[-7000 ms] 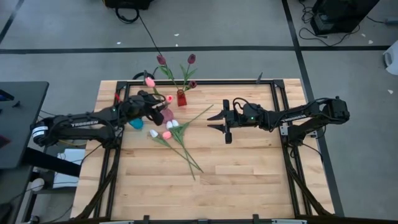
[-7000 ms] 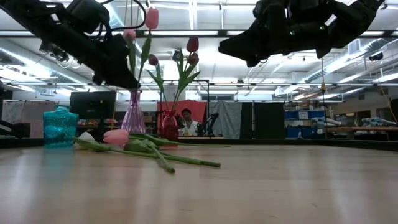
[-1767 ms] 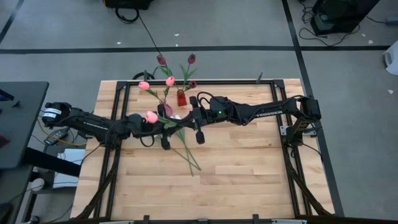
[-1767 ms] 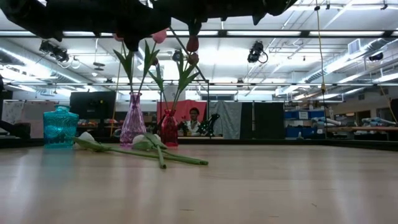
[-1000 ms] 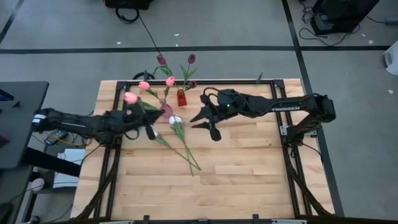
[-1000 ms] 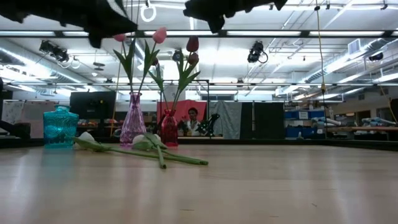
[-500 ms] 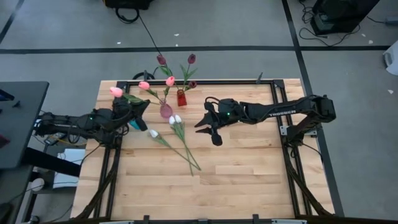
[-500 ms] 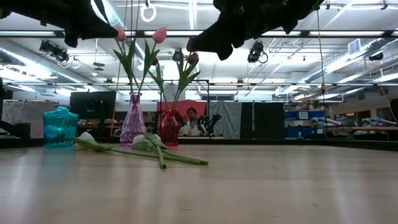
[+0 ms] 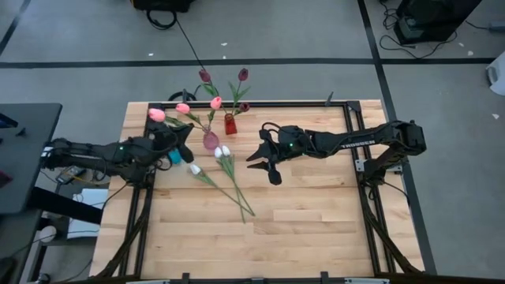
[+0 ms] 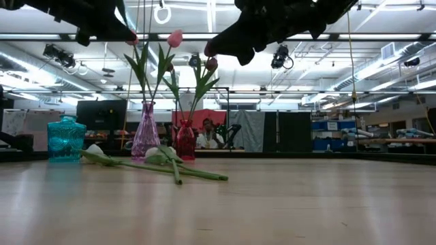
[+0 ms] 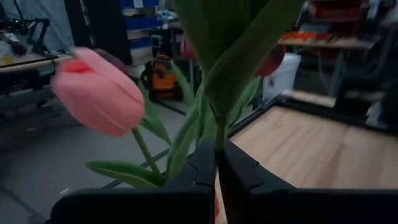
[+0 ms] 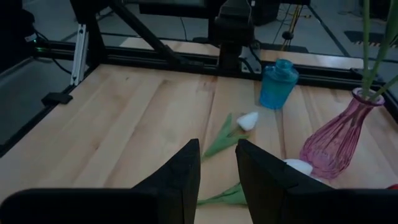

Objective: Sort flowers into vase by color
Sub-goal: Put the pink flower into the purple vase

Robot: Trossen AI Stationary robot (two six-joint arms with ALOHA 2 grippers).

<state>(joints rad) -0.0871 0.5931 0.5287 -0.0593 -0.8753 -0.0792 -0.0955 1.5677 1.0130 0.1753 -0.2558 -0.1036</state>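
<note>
High view: the left gripper (image 9: pixel 175 142) holds a pink tulip (image 9: pixel 156 115) just beside the pink vase (image 9: pixel 211 140), which already carries 2 pink heads. The red vase (image 9: pixel 230 124) holds 3 maroon heads. 3 white tulips (image 9: pixel 222 151) lie on the counter (image 9: pixel 316 229) beside the blue vase (image 9: pixel 173 158). The right gripper (image 9: pixel 267 162) hovers near them, fingers apart and empty.

Low view: the 3 vases stand in a row; both arms hang above them. The held stem is hard to trace here.

Left wrist view: the fingers (image 11: pixel 239 171) pinch the stem just below its leaves.

Right wrist view: the fingers (image 12: pixel 258 165) stand narrowly apart over the white tulips.

Risk: the long stem may swing and miss the narrow neck, snag the seated leaves, or tip the vase.
</note>
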